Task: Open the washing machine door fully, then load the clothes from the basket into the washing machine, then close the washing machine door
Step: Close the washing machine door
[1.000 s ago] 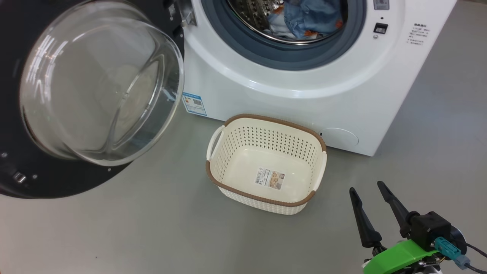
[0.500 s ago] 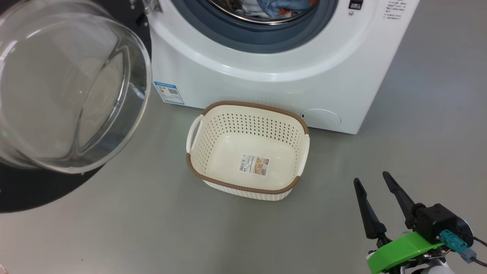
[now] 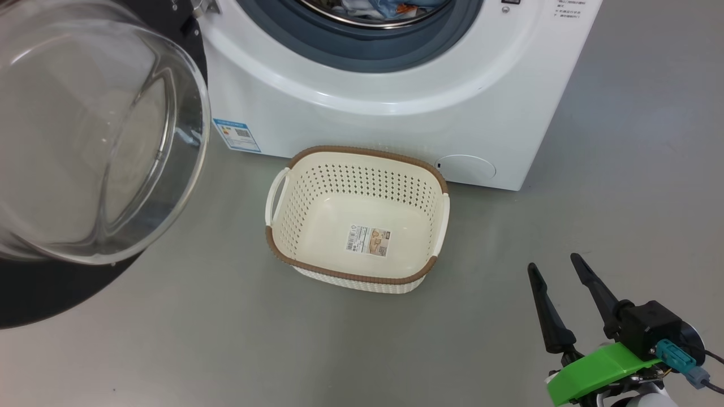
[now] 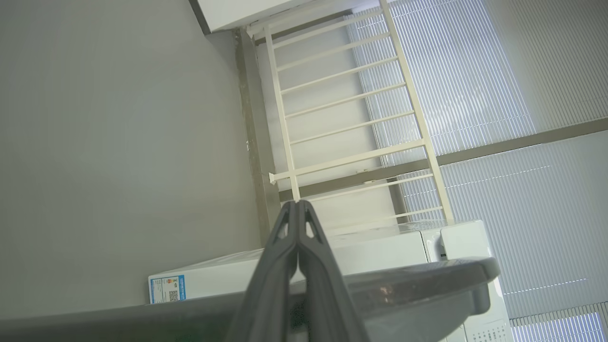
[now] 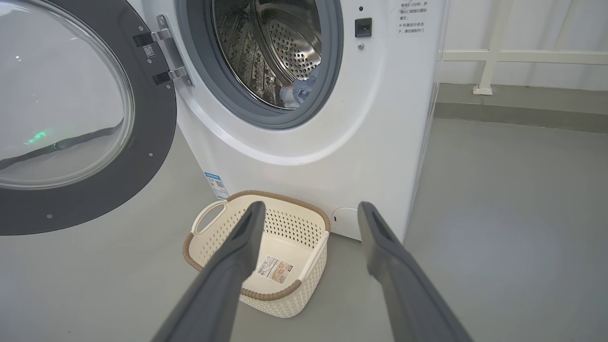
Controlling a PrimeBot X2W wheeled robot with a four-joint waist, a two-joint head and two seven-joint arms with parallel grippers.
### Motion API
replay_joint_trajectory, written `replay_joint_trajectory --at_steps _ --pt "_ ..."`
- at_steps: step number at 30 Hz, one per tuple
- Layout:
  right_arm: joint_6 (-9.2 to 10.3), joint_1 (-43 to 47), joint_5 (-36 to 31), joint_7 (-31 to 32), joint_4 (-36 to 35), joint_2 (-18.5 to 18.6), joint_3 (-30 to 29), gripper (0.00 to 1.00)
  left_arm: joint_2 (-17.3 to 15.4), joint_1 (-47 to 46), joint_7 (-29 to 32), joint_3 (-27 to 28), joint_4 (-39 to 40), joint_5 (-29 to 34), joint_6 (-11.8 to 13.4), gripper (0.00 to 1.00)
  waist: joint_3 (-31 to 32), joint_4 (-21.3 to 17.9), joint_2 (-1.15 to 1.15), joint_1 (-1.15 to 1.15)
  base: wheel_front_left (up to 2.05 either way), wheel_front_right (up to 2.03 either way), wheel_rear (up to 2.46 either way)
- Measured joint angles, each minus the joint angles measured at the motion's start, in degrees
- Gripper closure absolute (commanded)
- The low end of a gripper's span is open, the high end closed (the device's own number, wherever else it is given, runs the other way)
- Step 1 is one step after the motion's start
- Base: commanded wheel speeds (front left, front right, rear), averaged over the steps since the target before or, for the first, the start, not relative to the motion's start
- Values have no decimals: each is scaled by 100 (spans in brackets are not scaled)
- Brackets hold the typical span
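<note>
Head camera swung; things unmoved. Empty basket [image 3: 362, 151] by washing machine [image 3: 396, 118], clothes [image 3: 390, 7] in drum [image 5: 285, 47], washing machine door [image 3: 85, 141] wide open: closing due. Left end effector [image 4: 298, 209] clenched empty, seemingly behind its rim; push next. Right end effector [image 3: 554, 262] released.

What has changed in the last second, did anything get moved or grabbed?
The head camera shifted; the whole scene slid up and left in its view. Nothing was grabbed or released. The basket stays empty, the washing machine door open, the right pincer open.
</note>
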State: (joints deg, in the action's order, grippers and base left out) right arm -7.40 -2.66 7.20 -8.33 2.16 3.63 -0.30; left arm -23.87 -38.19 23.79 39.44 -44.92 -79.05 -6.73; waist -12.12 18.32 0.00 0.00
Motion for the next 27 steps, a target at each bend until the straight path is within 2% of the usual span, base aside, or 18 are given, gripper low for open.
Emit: replay_joint_trajectory --at_steps 11,16,20,27 --pt "0 1 36 -9 78 -9 12 0 -69 243 1295 -252 292 -276 327 100 92 38 0 0 0 0 0" --pt "0 2 54 -44 123 -16 30 0 83 509 2152 -354 728 -589 514 100 129 44 0 0 0 0 0" --pt "0 2 63 -67 151 -31 36 0 302 758 2748 -449 1188 -811 748 100 135 36 0 0 0 0 0" --pt "0 1 133 -121 234 -35 63 0 576 1308 3895 -777 2257 -1225 1336 100 151 -27 0 0 0 0 0"
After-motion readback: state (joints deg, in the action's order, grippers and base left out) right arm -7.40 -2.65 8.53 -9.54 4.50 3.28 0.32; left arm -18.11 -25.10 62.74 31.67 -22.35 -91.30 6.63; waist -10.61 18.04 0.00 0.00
